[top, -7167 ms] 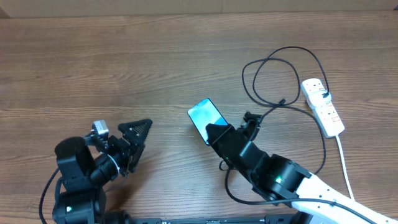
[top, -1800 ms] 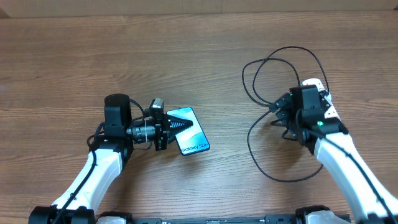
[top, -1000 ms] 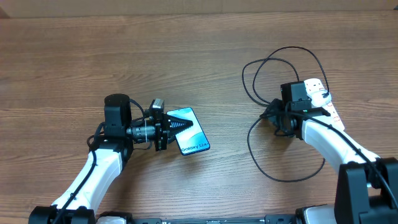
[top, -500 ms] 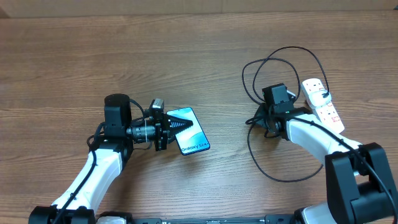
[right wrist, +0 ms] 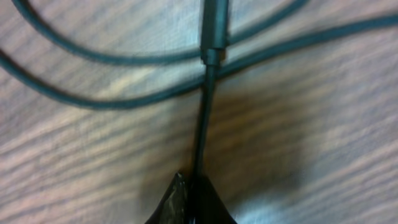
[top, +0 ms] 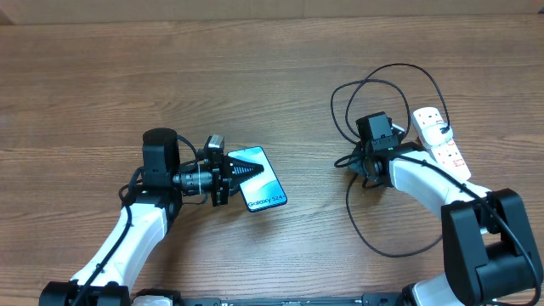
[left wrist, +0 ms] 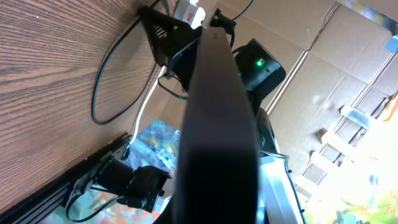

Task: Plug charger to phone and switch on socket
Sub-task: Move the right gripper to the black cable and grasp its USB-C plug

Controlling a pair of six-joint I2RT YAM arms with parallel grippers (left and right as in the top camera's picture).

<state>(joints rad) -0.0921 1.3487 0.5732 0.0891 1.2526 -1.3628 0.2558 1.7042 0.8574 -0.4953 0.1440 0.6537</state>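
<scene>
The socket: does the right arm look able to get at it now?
Probably yes. The socket lies close beside the right arm, with only thin loops of the charger between. But the right claw is shut on that charger, so it may need to release it first.

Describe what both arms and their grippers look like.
The left arm and right arm have white link shells and black cylindrical joints. The left gripper and right gripper are black with triangular, slotted fingers. A thin black cable runs along the left arm; a green light glows on the right.
</scene>
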